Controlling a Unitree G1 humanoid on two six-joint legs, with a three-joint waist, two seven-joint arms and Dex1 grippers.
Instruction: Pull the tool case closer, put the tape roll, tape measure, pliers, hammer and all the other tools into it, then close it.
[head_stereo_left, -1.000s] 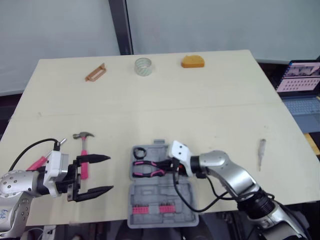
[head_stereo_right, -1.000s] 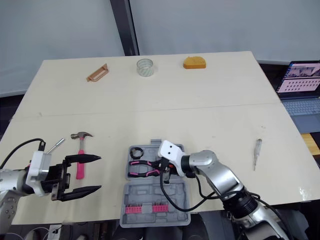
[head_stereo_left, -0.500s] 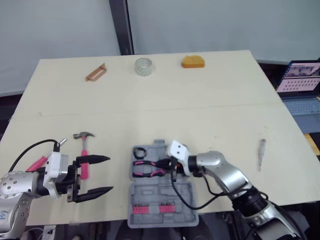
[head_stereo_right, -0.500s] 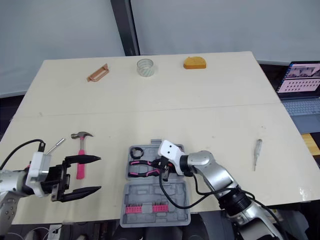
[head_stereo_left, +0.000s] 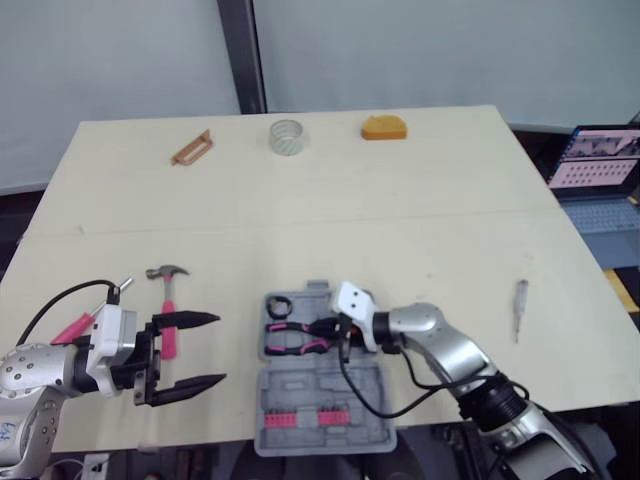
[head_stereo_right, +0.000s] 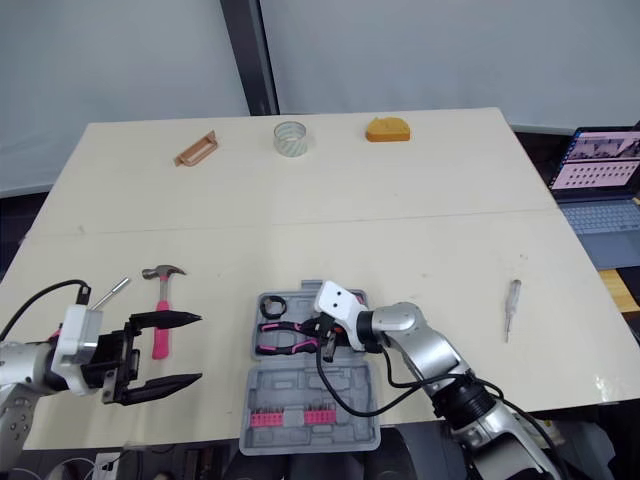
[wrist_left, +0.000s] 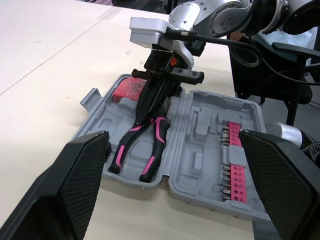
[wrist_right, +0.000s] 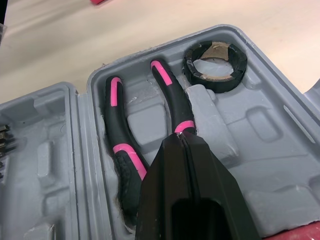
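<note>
In the tool case (head_stereo_left: 330, 400), clenched right fingers (wrist_right: 190, 190) touch the pliers (wrist_right: 120, 150); left fingers (head_stereo_left: 190, 319) spread, empty.

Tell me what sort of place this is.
Probably a robotics lab or test room: a plain pale table laid with a hammer and open tool case, a laptop alongside, blank wall panels behind.

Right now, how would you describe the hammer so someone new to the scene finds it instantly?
On the pale table, look to the robot's left of the open grey case, near the front edge. The hammer lies flat by the open left gripper. It alone has a metal claw head on a pink handle.
</note>
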